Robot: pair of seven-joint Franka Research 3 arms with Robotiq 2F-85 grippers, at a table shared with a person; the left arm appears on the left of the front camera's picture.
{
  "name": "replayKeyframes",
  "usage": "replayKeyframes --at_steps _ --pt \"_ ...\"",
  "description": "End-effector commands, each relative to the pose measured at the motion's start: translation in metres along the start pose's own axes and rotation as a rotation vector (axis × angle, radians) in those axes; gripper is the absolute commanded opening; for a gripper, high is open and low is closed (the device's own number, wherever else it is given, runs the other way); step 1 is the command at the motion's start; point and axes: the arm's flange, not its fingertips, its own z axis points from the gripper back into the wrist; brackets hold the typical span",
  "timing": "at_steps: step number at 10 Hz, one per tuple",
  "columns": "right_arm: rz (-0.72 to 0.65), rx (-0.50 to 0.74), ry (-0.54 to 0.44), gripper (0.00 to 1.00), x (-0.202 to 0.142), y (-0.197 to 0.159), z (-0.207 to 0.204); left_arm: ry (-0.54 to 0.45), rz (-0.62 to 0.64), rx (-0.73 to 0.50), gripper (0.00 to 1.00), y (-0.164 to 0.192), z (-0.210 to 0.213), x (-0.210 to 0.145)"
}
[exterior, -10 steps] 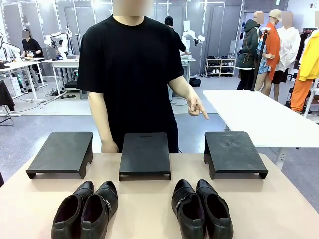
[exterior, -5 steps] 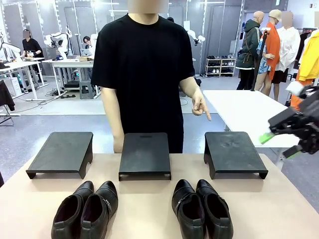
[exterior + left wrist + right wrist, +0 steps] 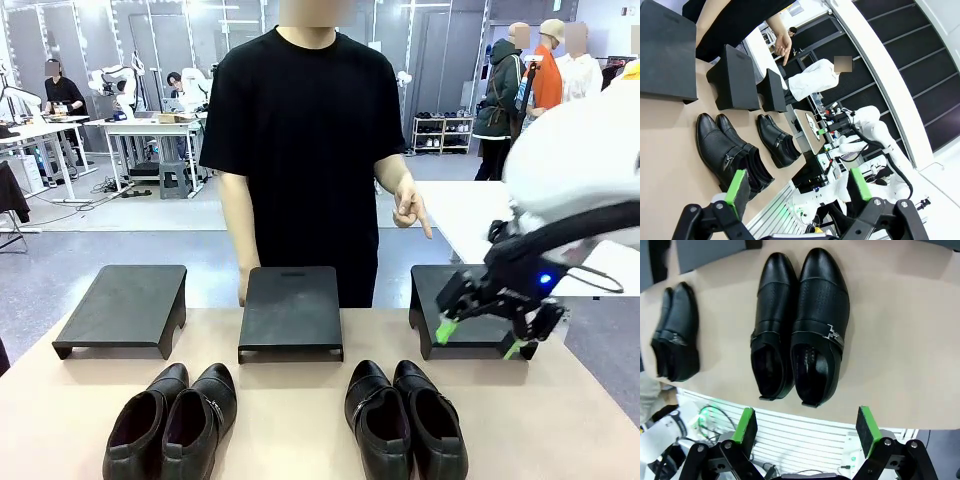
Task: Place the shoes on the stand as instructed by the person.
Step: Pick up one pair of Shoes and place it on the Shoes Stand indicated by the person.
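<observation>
R gripper (image 3: 480,338) wide open, nothing in it, hanging over the front edge of the right stand (image 3: 455,285). Right pair (image 3: 405,422) sits at the table's (image 3: 290,420) near edge, right of centre, nearer me and a bit left of the gripper. Toes to far edge, heels to me. In my wrist view it lies straight ahead, long axis crossing my finger line, so the jaws would span both shoes. R arm clearly nearer.

L gripper (image 3: 798,186) also open and empty, looking in from the left side; left pair (image 3: 172,420) at near edge, left of centre. Person's hand (image 3: 408,208) points down, prob. at right stand. Middle stand (image 3: 291,310) and left stand (image 3: 122,308) bare, along far edge. Busy lab behind.
</observation>
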Motion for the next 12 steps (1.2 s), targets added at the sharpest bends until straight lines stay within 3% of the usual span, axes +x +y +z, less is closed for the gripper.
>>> replayKeyframes --at_steps 1,4,12 --pt "-0.035 -0.081 0.008 1.00 0.009 0.015 -0.034 0.016 -0.008 -0.008 1.00 -0.002 0.003 -0.001" --pt "-0.002 -0.155 0.059 1.00 0.011 0.027 -0.087 0.016 -0.008 -0.008 1.00 -0.002 0.003 -0.001" --pt "0.075 -0.193 0.120 1.00 0.009 0.057 -0.151 0.016 -0.008 -0.008 1.00 -0.002 0.003 -0.001"
